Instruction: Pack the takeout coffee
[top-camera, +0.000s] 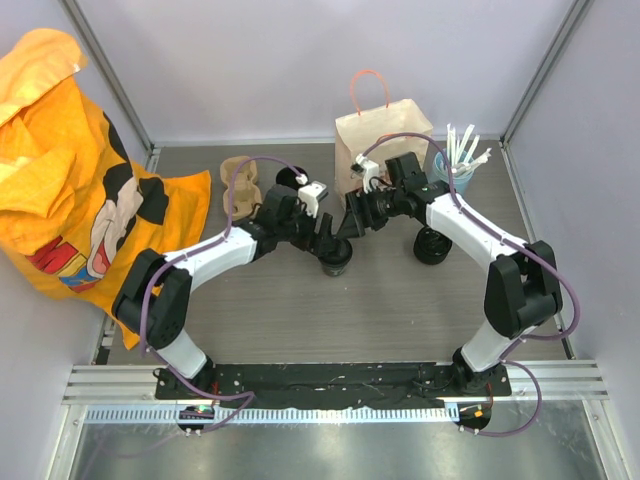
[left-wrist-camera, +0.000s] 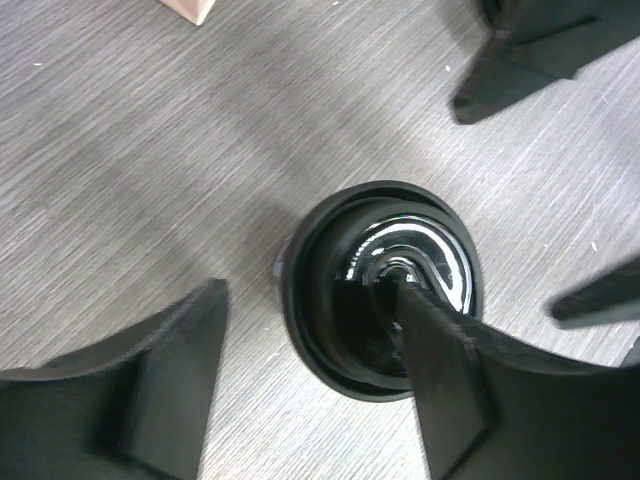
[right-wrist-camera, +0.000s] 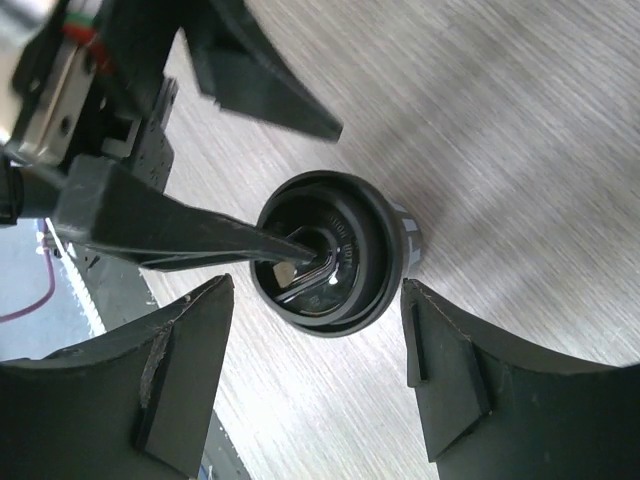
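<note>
Both end effectors crowd a single target. The right end effector (right-wrist-camera: 318, 290) hangs with its jaws wide above and to the right of the takeout coffee (right-wrist-camera: 362, 250), a small black tapered disposable cup with a round black lid, and touches neither flank. The left end effector (left-wrist-camera: 305, 295) is likewise spread wide and grips nothing: one finger (left-wrist-camera: 150, 400) stands off beside the cup and the other (left-wrist-camera: 460, 400) lies across the lid with its tip at the centre (whether it presses or only hovers I cannot tell). The cup stands upright on the grey wood-grain bench (top-camera: 300, 320), in front of the tan paper bag with pink handles (top-camera: 383, 140) and apart from it. The main hazard, as I judge it, is that tip on the lid: a sideways drag could tip so light a cup or unseat the lid. If the right jaws close while the left finger is between them, the two arms could foul each other. A grasp high on the taper might also squeeze the lid loose. A second black lidded cup (top-camera: 432, 245) sits close under the right forearm and could be knocked by a swing toward the bag, which itself looks easy to topple.
</note>
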